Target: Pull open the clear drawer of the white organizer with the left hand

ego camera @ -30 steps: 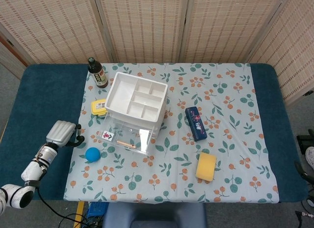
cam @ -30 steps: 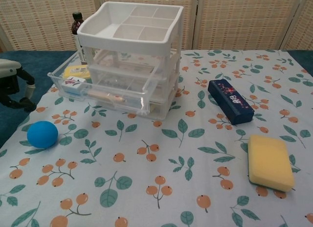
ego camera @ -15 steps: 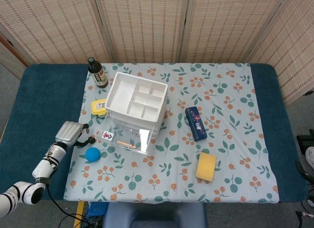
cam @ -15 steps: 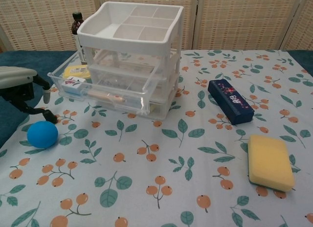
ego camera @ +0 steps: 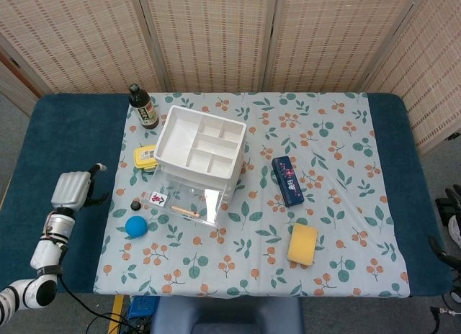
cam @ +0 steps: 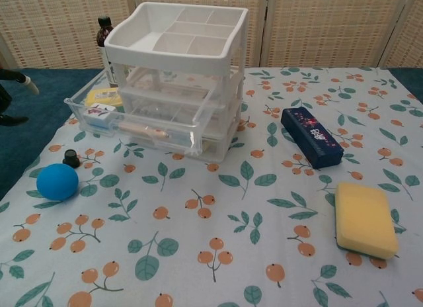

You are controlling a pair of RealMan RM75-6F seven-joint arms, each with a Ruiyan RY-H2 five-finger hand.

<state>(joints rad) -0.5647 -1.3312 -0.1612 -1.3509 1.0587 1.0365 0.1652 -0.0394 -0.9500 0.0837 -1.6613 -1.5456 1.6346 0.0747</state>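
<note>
The white organizer [ego camera: 200, 150] [cam: 177, 39] stands on the floral cloth, left of the middle. One of its upper clear drawers [ego camera: 180, 201] [cam: 142, 125] is pulled out toward the front left. A yellow box lies left of the organizer, and in the drawer lie a small tile with a red mark [ego camera: 158, 198] and a pinkish stick [cam: 142, 129]. My left hand [ego camera: 72, 190] hovers over the blue table edge, well left of the drawer, fingers apart and holding nothing. In the chest view only its fingertips [cam: 14, 76] show at the left border. The right hand shows only in part, at the right border of the head view.
A blue ball [ego camera: 136, 226] [cam: 57, 181] and a small black object [ego camera: 134, 204] [cam: 71, 160] lie just left of the drawer front. A dark bottle [ego camera: 143, 106] stands behind the organizer. A navy case [ego camera: 287, 181] and a yellow sponge [ego camera: 302, 244] lie to the right.
The left hand moved right toward the drawer, then drew back left and away from it. A small black object now lies on the cloth by the ball.
</note>
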